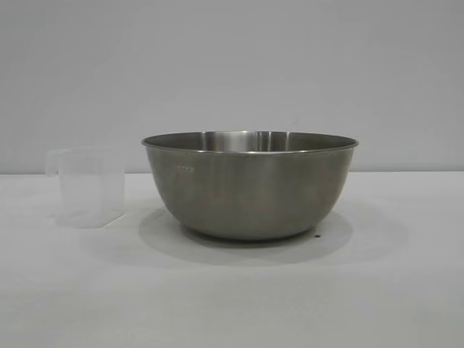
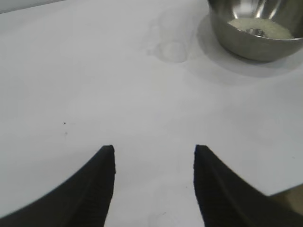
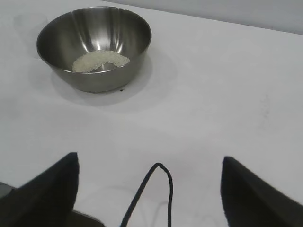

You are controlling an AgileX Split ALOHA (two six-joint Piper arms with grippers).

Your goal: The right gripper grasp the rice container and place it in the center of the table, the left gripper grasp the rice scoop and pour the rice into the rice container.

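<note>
The table [image 1: 232,304] is a plain white surface carrying all items. The rice container [image 1: 250,185] stands upright near the table centre. The rice [image 3: 100,61] lies as a shallow crescent on the container floor. The rice scoop [image 1: 88,187] stands upright just beside the container, on its left in the exterior view, apart from it. The left gripper [image 2: 154,150] hovers over bare table, well apart from both, jaws partly open and empty. The right gripper [image 3: 149,163] is likewise withdrawn, jaws wide open, holding nothing.
</note>
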